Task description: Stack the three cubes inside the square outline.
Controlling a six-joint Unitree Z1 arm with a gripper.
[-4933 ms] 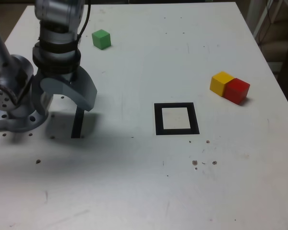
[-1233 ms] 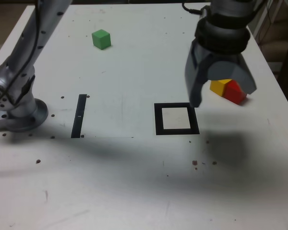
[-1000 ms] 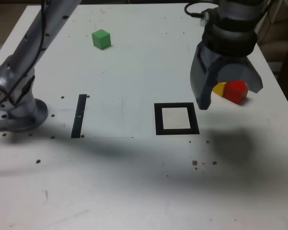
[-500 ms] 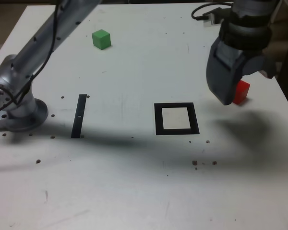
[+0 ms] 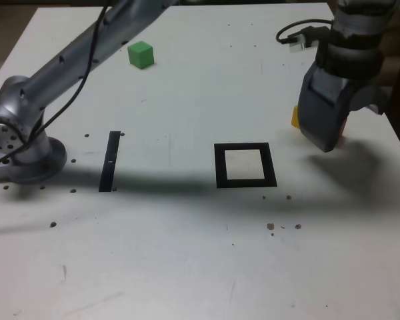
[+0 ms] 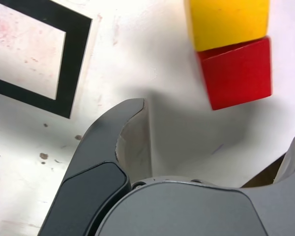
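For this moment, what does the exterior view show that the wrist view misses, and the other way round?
Only the exterior view shows the green cube far off near the table's back edge, the thin black strip, and the arm's base at the exterior view's left.

Only the wrist view shows the red cube clearly, pressed against the yellow cube; outside, the gripper hides the red one almost entirely and all but a sliver of the yellow.

Both share the square outline, still without any cube in it, the yellow cube, and the open gripper.
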